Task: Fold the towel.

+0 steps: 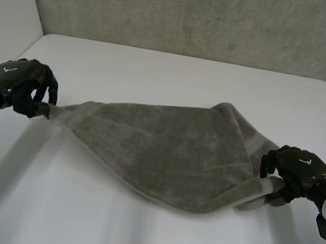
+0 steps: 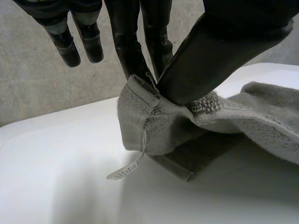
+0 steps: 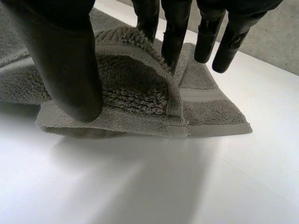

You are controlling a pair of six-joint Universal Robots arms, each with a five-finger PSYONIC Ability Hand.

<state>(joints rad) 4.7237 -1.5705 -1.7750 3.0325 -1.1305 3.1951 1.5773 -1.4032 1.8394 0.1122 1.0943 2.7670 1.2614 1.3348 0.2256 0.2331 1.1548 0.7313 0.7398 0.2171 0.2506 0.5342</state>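
Left hand [image 1: 21, 81] and right hand [image 1: 297, 168] — black, each with a small white mark on its back. Towel [image 1: 170, 152] — plain grey-brown throughout, no print. Its looped pile reads a shade darker than the flat woven band [image 3: 205, 95] beside the right hand's fingertips, which is paler grey. Label [image 2: 128, 170] hanging from the corner at the left hand's fingertips: white. Table [image 1: 178, 74] white, unpatterned. Wall [image 1: 201, 15] mottled grey with darker specks.
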